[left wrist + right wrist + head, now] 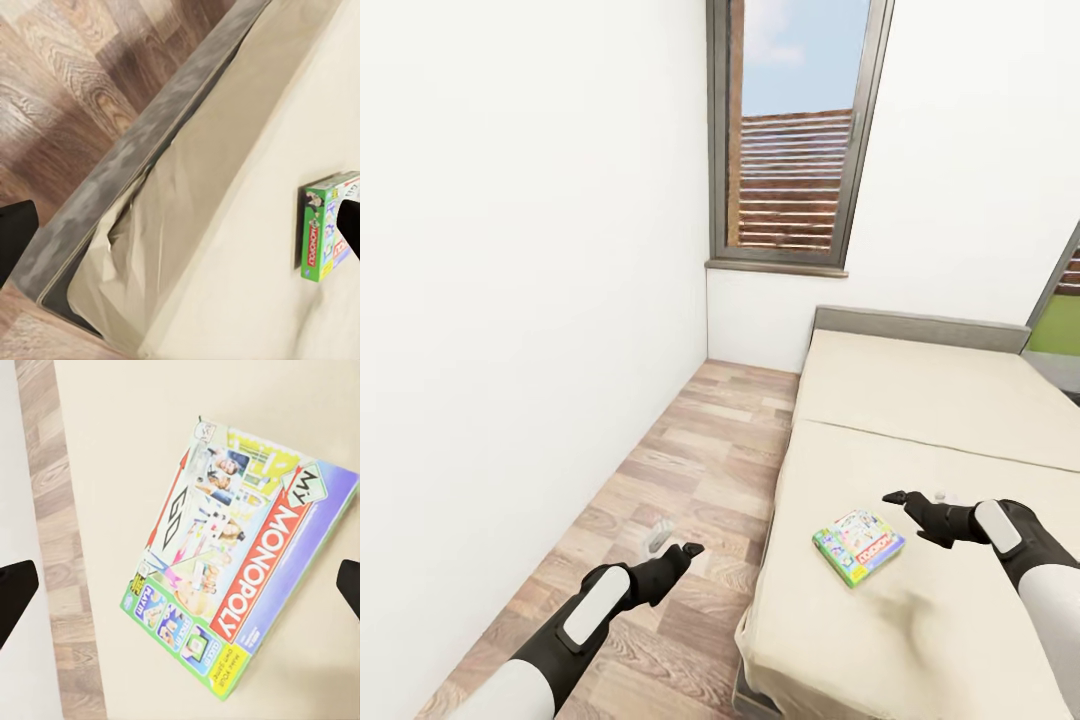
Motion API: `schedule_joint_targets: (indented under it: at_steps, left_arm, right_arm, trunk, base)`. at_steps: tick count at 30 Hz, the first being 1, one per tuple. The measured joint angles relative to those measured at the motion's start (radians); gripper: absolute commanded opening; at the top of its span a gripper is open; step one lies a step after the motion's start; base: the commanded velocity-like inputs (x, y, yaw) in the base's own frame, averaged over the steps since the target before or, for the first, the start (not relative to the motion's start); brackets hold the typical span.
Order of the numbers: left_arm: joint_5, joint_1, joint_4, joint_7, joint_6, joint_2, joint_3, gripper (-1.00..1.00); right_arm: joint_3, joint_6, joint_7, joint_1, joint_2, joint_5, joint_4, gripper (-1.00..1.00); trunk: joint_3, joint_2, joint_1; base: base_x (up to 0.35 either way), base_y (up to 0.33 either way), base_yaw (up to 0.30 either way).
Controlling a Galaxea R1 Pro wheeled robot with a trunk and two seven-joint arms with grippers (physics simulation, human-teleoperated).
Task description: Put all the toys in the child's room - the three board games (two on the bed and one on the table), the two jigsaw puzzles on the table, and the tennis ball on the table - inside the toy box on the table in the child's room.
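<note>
One board game (858,545) is counted, lying flat near the foot-end corner of one bed (960,420), while two windows (792,135) are seen in the walls and two arms are seen below.

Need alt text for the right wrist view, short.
A flat rectangular Monopoly board game box with green edges and a red logo band lies tilted on the beige bed cover, untouched. The right hand's two dark fingertips frame it wide apart, with a wood plank floor strip along one edge.
</note>
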Motion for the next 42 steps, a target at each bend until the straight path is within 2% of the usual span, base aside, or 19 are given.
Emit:
schedule_joint_targets:
  at_steps: [26,42]
  left_arm:
    - [-0.002,0.000,0.000,0.007,0.000,-0.006,-0.002,1.00]
    - [0.003,0.000,0.000,-0.003,0.006,-0.002,0.000,1.00]
  right_arm:
    - [-0.006,0.000,0.014,-0.002,-0.012,-0.001,-0.004,1.00]
    - [-0.005,-0.001,0.014,-0.001,-0.010,-0.001,-0.004,1.00]
  trunk:
    - [-0.081,-0.182,0.100]
    - [-0.132,-0.294,0.161]
  base:
    - [0.000,0.000,0.000]
    - [0.000,0.000,0.000]
